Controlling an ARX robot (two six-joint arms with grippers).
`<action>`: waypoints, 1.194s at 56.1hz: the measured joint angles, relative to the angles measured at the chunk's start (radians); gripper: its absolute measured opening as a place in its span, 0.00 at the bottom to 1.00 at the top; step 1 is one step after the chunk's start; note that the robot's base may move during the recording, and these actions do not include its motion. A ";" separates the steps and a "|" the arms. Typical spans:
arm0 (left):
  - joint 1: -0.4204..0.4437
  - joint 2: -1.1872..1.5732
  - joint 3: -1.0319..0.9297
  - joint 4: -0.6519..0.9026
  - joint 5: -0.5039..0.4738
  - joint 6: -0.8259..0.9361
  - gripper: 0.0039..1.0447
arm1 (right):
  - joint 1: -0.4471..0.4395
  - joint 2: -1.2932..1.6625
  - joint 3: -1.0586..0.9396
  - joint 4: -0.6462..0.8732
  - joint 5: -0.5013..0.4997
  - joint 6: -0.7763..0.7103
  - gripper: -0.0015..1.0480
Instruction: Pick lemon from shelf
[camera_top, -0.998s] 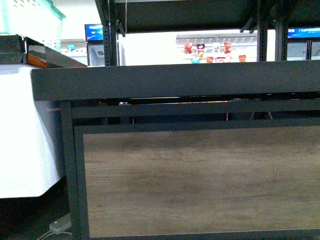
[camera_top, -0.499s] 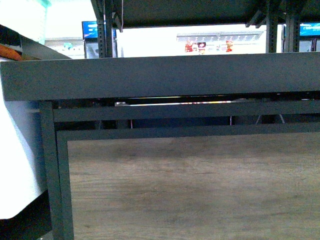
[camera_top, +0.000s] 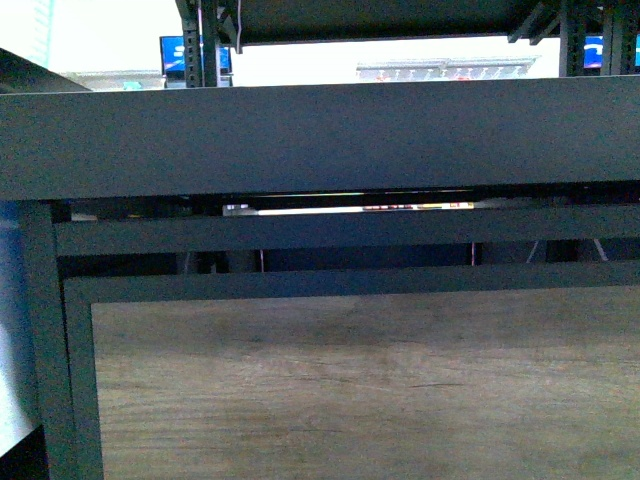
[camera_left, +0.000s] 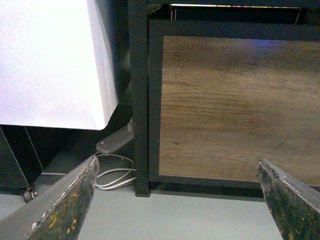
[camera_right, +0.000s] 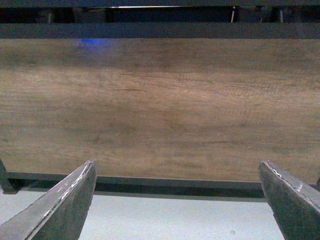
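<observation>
the lemon is out of view; judging by the task, it lies on the shelf deck, above the camera's sightline; left gripper and right gripper are spread wide and empty, facing the low wood-look front panel; the reach must go upward; nearer arm unclear

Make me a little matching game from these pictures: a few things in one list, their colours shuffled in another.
Things:
1. shelf front panel
2. freezer beside the shelf
3. shelf upright
4. screen far behind the shelf

Colours:
A. white
B. blue
C. brown, wood-look
D. black

Pairs: 1-C, 2-A, 3-D, 4-B
</observation>
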 joint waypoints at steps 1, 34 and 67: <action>0.000 0.000 0.000 0.000 0.000 0.000 0.93 | 0.000 0.000 0.000 0.000 0.000 0.000 0.93; 0.000 0.000 0.000 0.000 0.000 0.000 0.93 | 0.000 0.000 0.000 0.000 0.001 0.000 0.93; 0.000 0.000 0.000 0.000 0.000 0.000 0.93 | 0.000 0.000 0.000 0.000 0.000 0.000 0.93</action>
